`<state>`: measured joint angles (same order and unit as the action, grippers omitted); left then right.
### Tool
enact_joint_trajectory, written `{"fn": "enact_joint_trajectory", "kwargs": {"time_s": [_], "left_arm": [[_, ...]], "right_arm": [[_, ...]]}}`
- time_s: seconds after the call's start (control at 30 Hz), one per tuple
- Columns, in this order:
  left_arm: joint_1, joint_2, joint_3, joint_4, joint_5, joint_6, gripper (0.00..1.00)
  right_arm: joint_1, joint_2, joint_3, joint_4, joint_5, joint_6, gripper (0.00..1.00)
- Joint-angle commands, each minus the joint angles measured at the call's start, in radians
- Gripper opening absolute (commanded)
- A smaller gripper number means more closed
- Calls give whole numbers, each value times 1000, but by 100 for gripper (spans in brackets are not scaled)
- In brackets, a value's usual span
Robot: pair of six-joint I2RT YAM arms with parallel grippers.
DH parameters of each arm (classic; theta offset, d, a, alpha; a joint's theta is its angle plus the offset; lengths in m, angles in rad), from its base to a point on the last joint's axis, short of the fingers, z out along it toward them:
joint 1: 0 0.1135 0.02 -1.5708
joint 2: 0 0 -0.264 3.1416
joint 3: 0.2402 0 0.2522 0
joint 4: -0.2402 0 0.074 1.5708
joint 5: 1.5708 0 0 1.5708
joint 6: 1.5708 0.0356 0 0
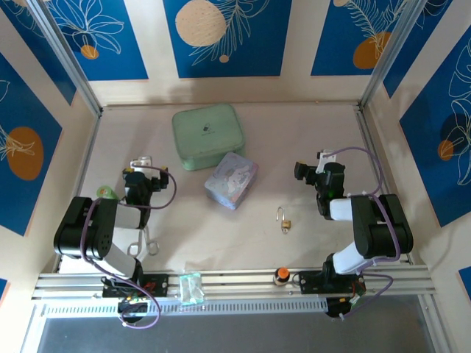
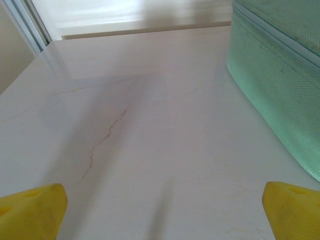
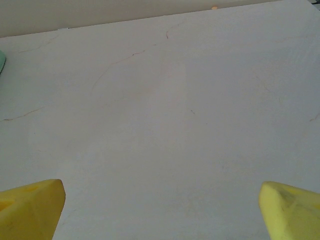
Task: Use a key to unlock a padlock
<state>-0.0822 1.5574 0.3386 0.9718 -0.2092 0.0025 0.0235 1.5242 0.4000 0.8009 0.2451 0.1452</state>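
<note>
While both grippers are released, jaws spread wide and grasping nothing, the left gripper [image 1: 140, 163] sits low over the bare table [image 1: 294, 132], with a green case [image 1: 208, 136] at 2 o'clock from it. The right gripper [image 1: 309, 169] faces open table surface. The padlock [image 1: 285, 220] lies on the table at 7 o'clock from the right gripper, well apart from it, shackle toward 12 o'clock. A pastel box [image 1: 231, 180] lies at 10 o'clock from the padlock.
</note>
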Motion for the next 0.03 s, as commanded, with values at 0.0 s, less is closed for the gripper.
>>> {"fn": "enact_joint_trajectory", "kwargs": {"time_s": [0.0], "left_arm": [[4, 7, 13, 15, 17, 8, 99]], "right_arm": [[-2, -5, 1, 39, -21, -17, 99]]}}
